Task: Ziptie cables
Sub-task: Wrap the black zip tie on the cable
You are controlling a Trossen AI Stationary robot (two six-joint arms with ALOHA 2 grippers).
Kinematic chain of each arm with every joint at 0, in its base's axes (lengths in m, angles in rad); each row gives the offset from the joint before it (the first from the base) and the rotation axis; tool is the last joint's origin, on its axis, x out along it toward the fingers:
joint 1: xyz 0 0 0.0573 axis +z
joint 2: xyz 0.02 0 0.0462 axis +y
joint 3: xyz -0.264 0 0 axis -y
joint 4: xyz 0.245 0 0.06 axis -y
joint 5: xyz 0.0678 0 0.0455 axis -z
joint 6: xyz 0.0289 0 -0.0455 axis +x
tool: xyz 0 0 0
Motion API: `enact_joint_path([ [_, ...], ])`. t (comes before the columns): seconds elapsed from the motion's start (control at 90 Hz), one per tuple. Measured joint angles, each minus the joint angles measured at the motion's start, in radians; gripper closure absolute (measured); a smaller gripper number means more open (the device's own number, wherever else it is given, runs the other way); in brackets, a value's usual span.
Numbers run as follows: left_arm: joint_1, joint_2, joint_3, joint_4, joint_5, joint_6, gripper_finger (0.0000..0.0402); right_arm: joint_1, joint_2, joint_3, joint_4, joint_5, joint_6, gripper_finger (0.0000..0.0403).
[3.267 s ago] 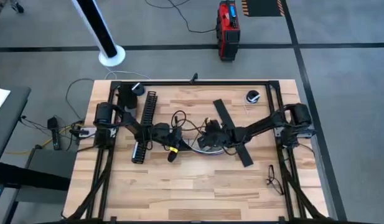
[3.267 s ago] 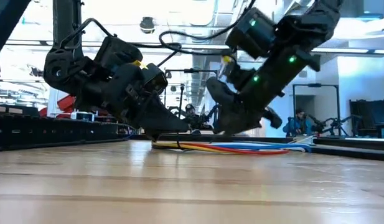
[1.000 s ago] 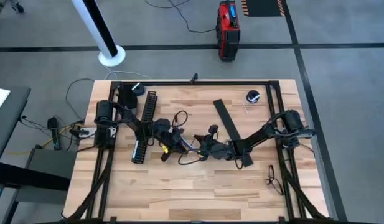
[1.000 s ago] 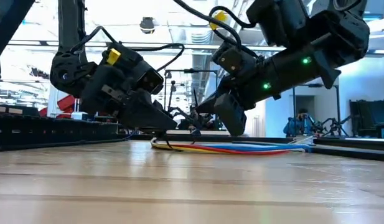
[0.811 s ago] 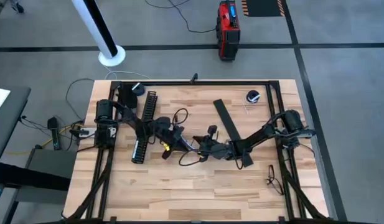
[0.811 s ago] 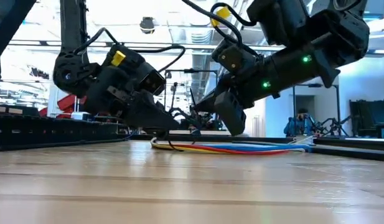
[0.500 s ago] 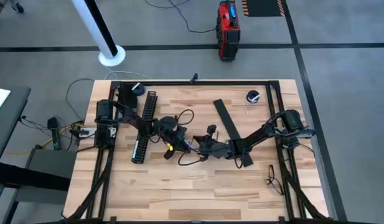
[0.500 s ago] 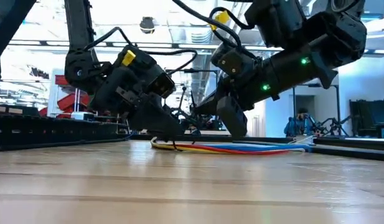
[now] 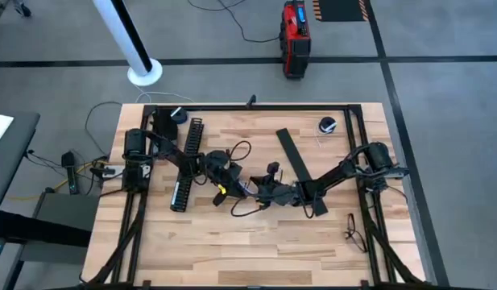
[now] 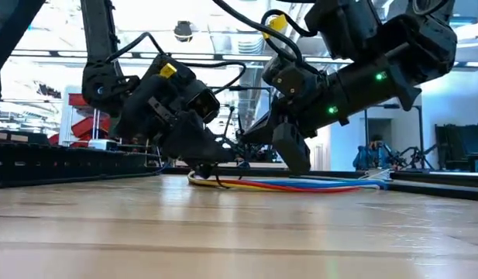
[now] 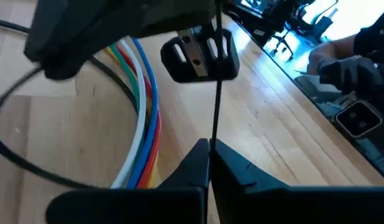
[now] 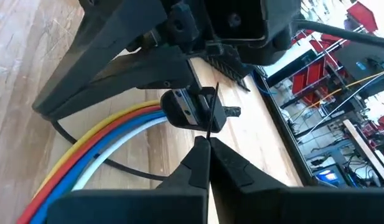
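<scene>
The cables (image 11: 144, 118), a bundle of white, blue, red, yellow and green wires, lie flat on the wooden table near its middle (image 9: 246, 199) (image 10: 300, 184). A thin black zip tie (image 11: 215, 93) runs straight between my two grippers, just above the bundle. My left gripper (image 9: 235, 188) (image 11: 209, 149) is shut on the tie. My right gripper (image 9: 258, 192) (image 12: 208, 144) faces it tip to tip and is also shut on the tie. In the low view both grippers slant down over the bundle's left end. My left gripper pinches the zip tie's thin strap (image 11: 212, 132) between its two fingertips. The fingers slant down from the table's left side. The strap runs straight on from them toward the right gripper, clear of the wood. My right gripper pinches the same black strap (image 12: 208, 130) between its two fingertips. It slants down from the table's right side. The strap runs straight on past the left gripper's finger pad (image 12: 190, 109).
A long black comb-slotted channel (image 9: 186, 161) lies at the left and a flat black strip (image 9: 297, 167) lies under the right arm. A small round object (image 9: 327, 125) sits at the far right and a thin black cord (image 9: 354, 229) at the near right. Bare wood fills the near half.
My left gripper has moved toward the table's right edge, closing on the right gripper until the two stand tip to tip. It has also turned a little about its wrist. The cables have stayed flat on the table and my right gripper has moved and turned too.
</scene>
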Motion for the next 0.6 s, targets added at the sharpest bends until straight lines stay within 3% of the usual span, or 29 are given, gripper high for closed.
enact_joint_path([
  [0.6,0.000,0.000,0.012,-0.028,-0.002,-0.057,0.0401,-0.011,0.000,0.000,-0.001,-0.002,-0.068,0.0403],
])
